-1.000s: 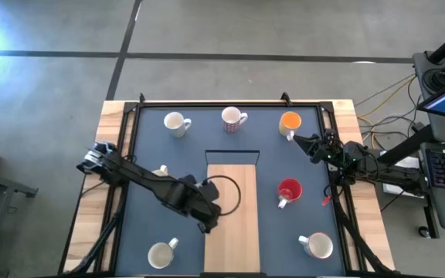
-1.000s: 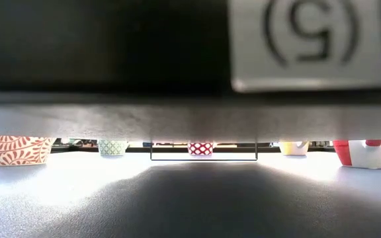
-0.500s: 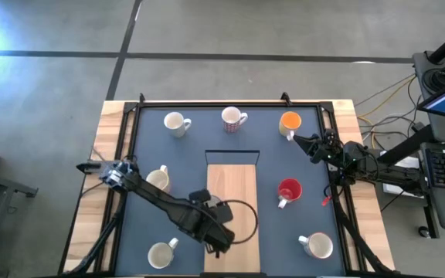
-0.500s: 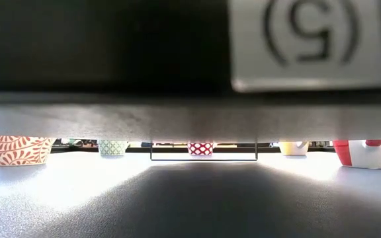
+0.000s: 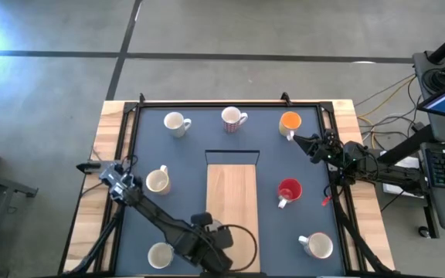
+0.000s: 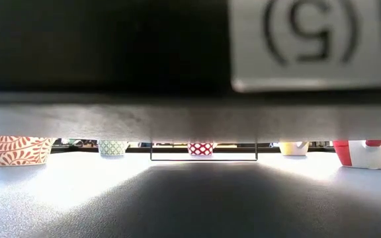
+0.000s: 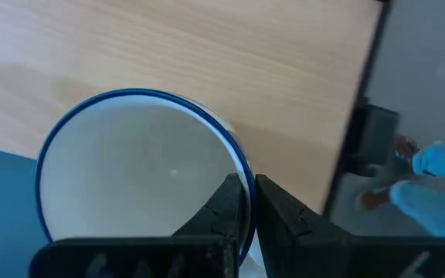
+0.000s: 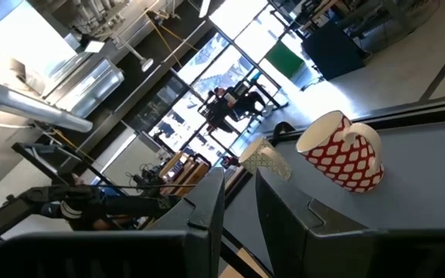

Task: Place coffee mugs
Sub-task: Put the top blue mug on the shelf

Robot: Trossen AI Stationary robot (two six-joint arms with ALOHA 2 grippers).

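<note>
My left gripper (image 5: 210, 256) is at the table's near edge, by the left side of the wooden board (image 5: 234, 202), shut on a white mug with a blue rim (image 7: 141, 174). The arm hides that mug in the high view. Seven other mugs stand on the dark mat. Along the far edge are a white one (image 5: 175, 123), a patterned one (image 5: 233, 118) and an orange one (image 5: 290, 122). A white one (image 5: 157, 181) stands mid-left and a red one (image 5: 289, 190) mid-right. Two more white mugs (image 5: 161, 254) (image 5: 317, 245) stand near. My right gripper (image 5: 298, 140) waits by the orange mug, partly open, touching nothing. My left gripper pinches the blue-rimmed mug's wall at the rim (image 7: 243, 171), one finger (image 7: 229, 207) inside the cup and the other (image 7: 278, 218) outside. The fingers come from above, pointing down. The mug sits upright, mouth up, over the board's edge. Whether it is lifted clear I cannot tell.
A thin black rectangular outline (image 5: 232, 153) marks the mat at the board's far end. A raised dark frame (image 5: 230, 103) runs round the mat. The low view shows only the mugs' bases, such as a leaf-patterned one (image 6: 18, 151), under a dark bar. A screen and cables lie beyond the right edge.
My left gripper has carried the blue-rimmed mug toward the table's near edge, along the left side of the wooden board. This has uncovered the white mug at mid-left. My right arm has kept still.
</note>
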